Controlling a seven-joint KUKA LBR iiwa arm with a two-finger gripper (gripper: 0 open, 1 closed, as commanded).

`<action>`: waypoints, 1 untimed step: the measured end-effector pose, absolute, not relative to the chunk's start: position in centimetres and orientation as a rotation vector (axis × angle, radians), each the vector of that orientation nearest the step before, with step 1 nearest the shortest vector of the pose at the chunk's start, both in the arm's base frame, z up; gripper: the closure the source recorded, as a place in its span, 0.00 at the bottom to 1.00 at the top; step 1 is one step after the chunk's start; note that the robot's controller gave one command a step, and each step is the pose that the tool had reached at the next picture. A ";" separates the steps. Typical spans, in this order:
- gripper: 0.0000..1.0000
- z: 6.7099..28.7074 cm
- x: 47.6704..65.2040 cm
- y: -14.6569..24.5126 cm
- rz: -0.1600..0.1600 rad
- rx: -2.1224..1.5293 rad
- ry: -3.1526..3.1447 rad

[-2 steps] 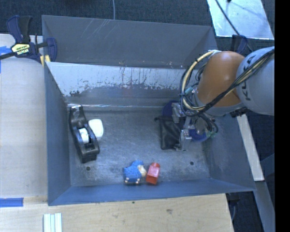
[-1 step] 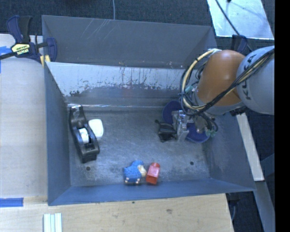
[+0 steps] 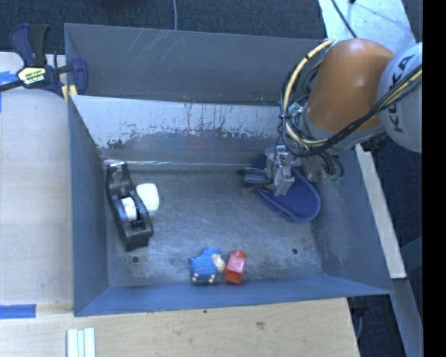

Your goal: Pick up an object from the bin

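Bin: grey metal, floor mostly bare, contents few and well apart.

Arm: enters from the right and carries an orange cover with cables looped round it. It hangs over the back right part of the floor.

Gripper: low, close to the floor near the back wall. Whether it is spread or pressed together cannot be told; the wrist hardware masks it. Nothing is seen pinched. A dark piece juts left at gripper level; part of the tool or a loose thing, undetermined.

Dark blue soft thing: rounded, pouch-like, and the largest item. It lies right at the gripper, spreading from under it toward the front and right. The wrist covers its back edge, so the long axis is unsure; the visible part runs mostly across the bin's width.

Judgement: this is the candidate. The gripper sits at its back left edge, not over its middle, so a closing here would take the rim only.

Black tape dispenser: by the left wall, long axis front to back, with a white roll touching it.

Small blue-and-white toy and red block: side by side at the front wall, well apart from the gripper.
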State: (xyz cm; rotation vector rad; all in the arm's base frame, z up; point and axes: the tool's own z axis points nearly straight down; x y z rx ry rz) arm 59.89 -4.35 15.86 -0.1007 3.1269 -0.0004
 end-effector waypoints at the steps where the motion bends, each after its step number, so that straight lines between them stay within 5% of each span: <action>1: 1.00 29.2 62.6 -4.3 -0.002 -0.114 3.125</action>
